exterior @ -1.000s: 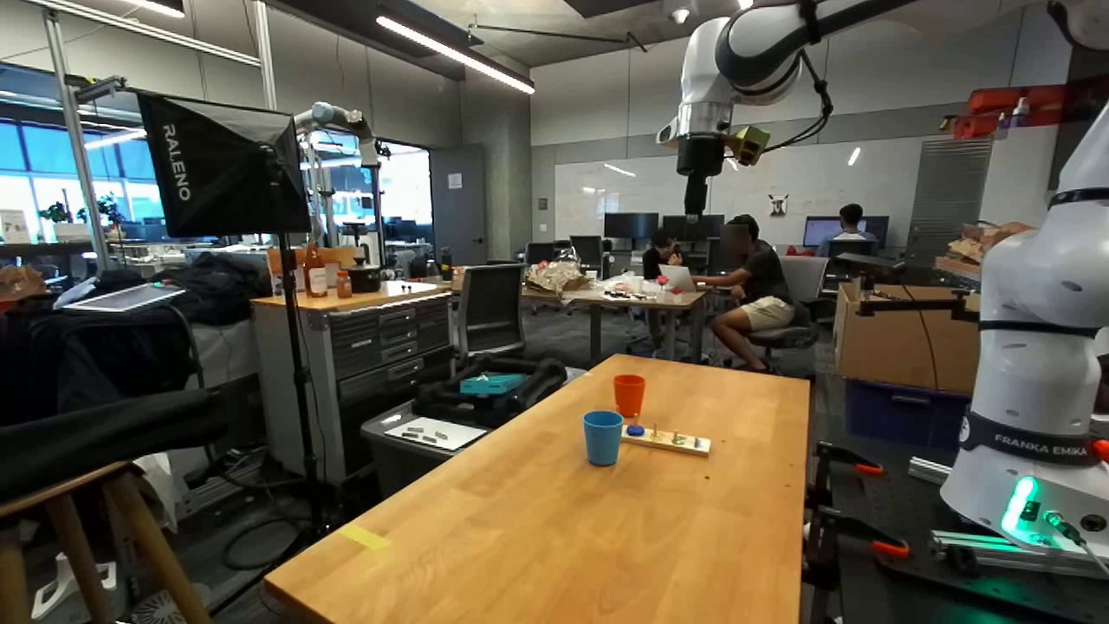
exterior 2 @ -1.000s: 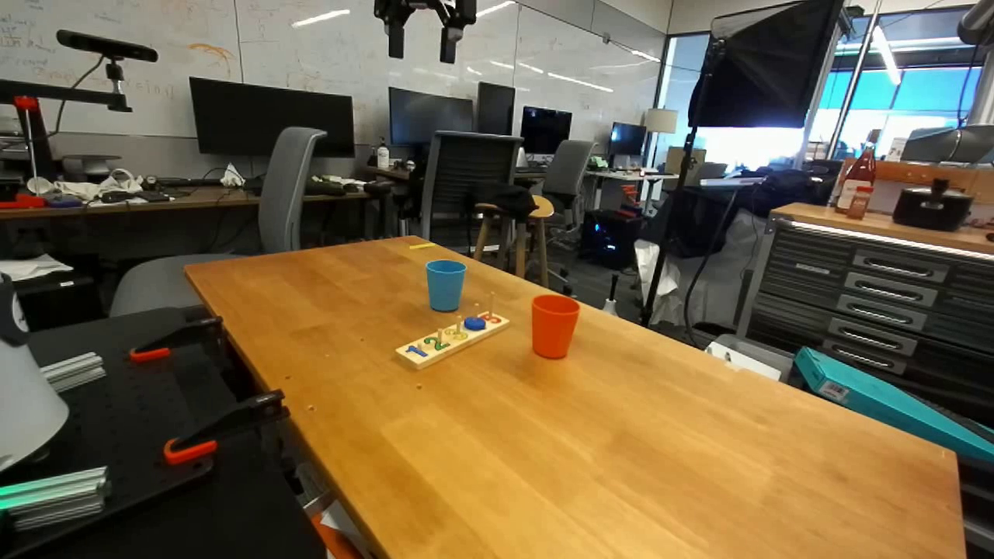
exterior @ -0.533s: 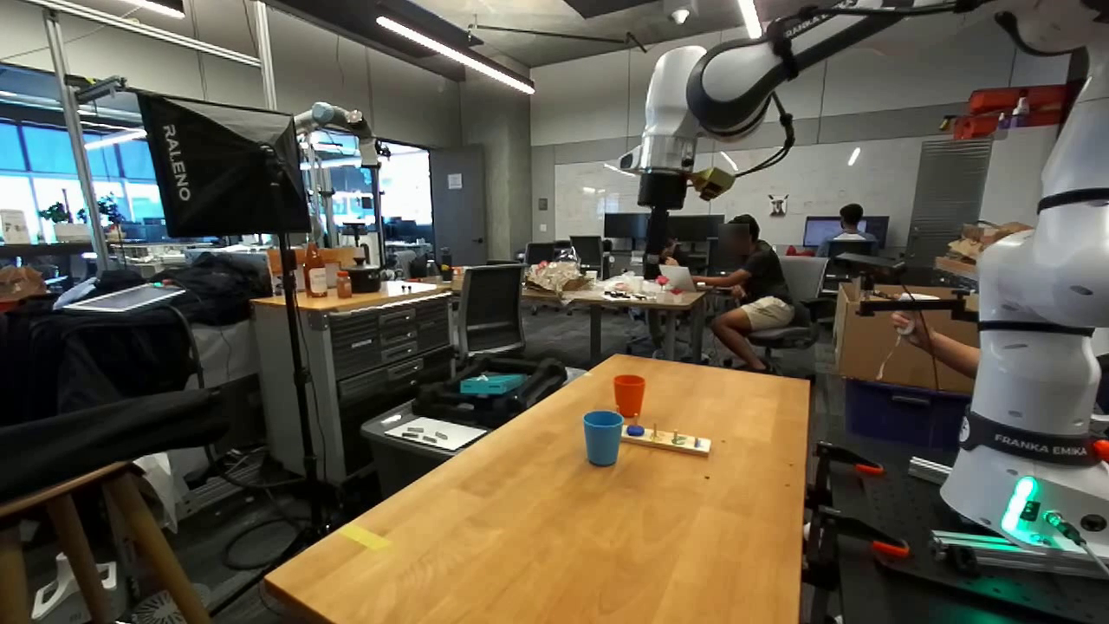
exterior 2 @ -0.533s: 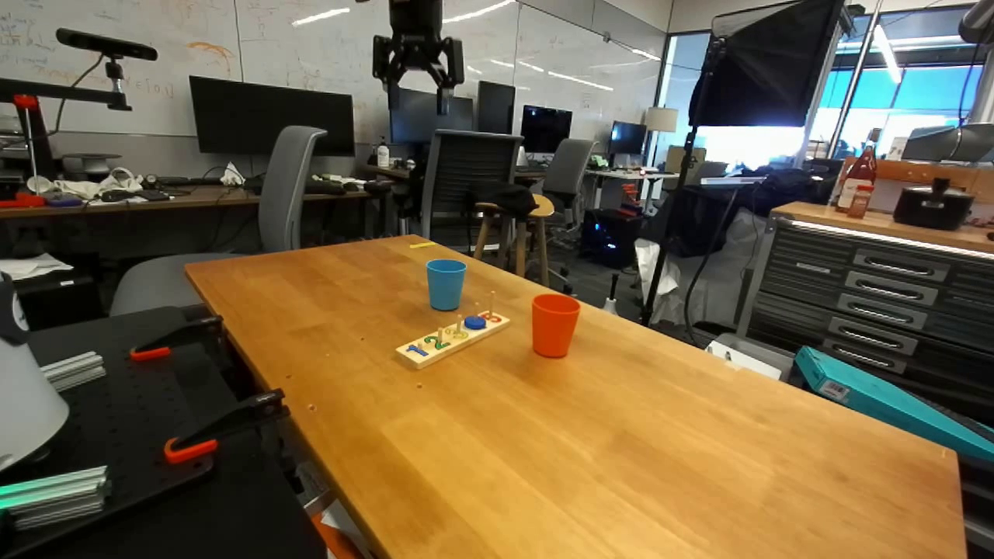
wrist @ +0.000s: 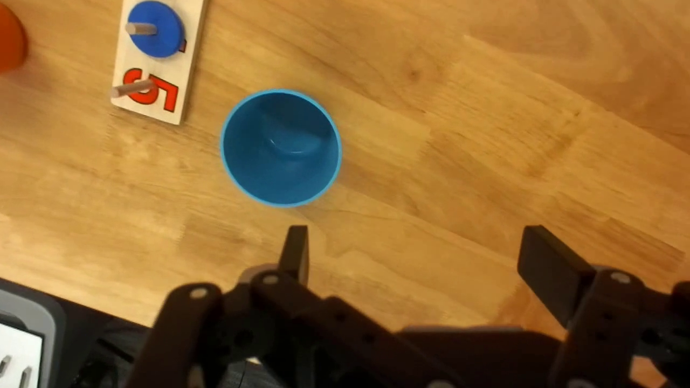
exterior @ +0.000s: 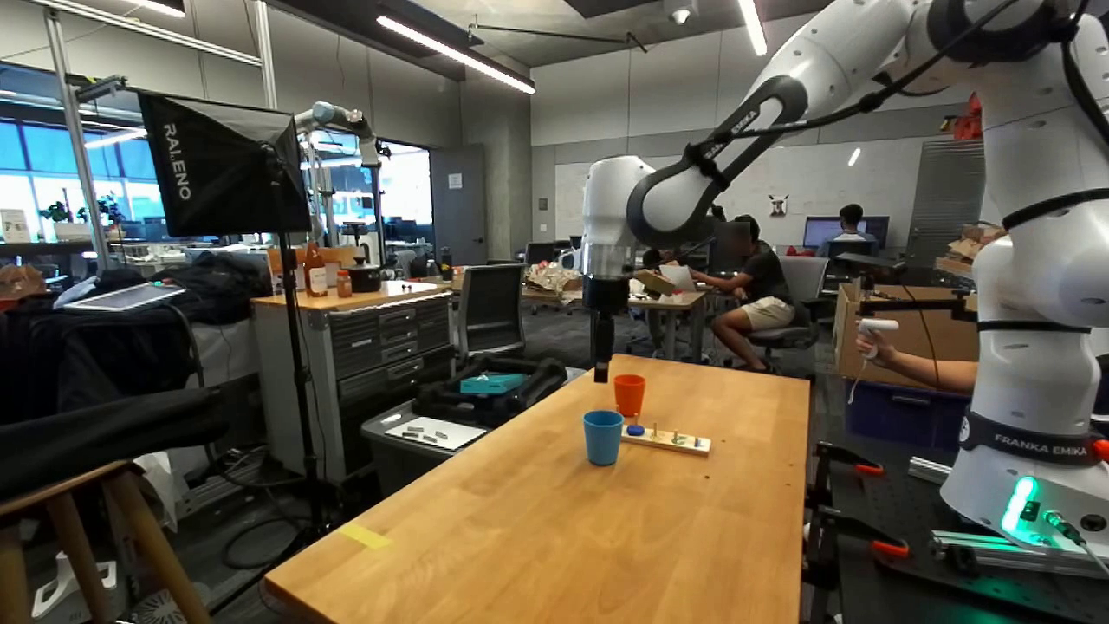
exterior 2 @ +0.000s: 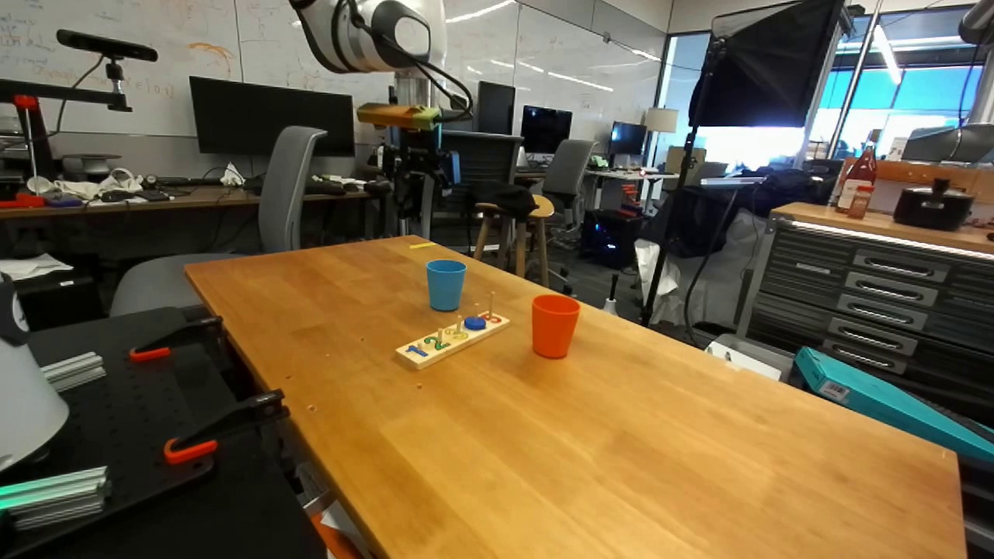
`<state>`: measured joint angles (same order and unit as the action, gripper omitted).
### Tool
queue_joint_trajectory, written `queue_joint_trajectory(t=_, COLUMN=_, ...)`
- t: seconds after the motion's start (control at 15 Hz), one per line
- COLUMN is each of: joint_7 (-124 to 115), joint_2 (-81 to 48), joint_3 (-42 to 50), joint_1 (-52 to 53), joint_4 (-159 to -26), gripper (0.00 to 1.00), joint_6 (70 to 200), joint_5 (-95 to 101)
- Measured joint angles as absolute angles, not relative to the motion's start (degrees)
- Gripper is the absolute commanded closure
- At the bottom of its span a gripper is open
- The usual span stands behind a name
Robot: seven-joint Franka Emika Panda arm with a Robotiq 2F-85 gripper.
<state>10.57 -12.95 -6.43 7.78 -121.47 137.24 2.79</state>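
Windows (exterior: 22, 160), a black softbox light (exterior: 221, 165) and a drawer cabinet (exterior: 381, 347) run from the left in an exterior view toward a long wooden table (exterior: 589, 537). Above its surface, the gripper (wrist: 416, 250) has come down from high against the whiteboard (exterior: 832, 182) and now hangs low near a blue cup (wrist: 280, 151), its fingers (wrist: 295, 253) spread wide with nothing held. Farther right, a person's hand (exterior: 875, 348) with a white handheld device (exterior: 877, 326) has come into view just left of the robot's base column (exterior: 1031, 373). The blue cup, an orange cup (wrist: 8, 40) and a pale peg board (wrist: 156, 63) keep their places, so the change is one of position only: the gripper seems well placed above the tabletop, yet no contact shows.

Across the wrist view from the left, the orange cup is cut off by the frame, with a grey bin (wrist: 48, 323) below it beyond the table's edge. Next comes the board, its pegs (wrist: 132, 88) upright and one threaded with a blue disc (wrist: 164, 37). The blue cup stands just right of it, upright and apart; nearest to the gripper, it lies ahead of the fingertip at that view's left rather than between the fingers. Pegs and orange cup sit close on its far side and could be knocked; clamps (exterior: 891, 549) sit by the table's right edge in an exterior view.
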Motion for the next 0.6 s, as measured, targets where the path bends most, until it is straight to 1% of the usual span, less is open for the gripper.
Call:
queue_joint_trajectory(t=0.27, joint_7=9.4, joint_2=-21.0, joint_3=-6.2, joint_1=7.8, joint_4=-117.3, gripper=0.0, joint_6=138.0, joint_5=5.6)
queue_joint_trajectory(t=0.6, joint_7=8.9, joint_2=-25.4, joint_3=-5.5, joint_1=7.8, joint_4=-115.5, gripper=0.0, joint_6=138.0, joint_5=7.6)
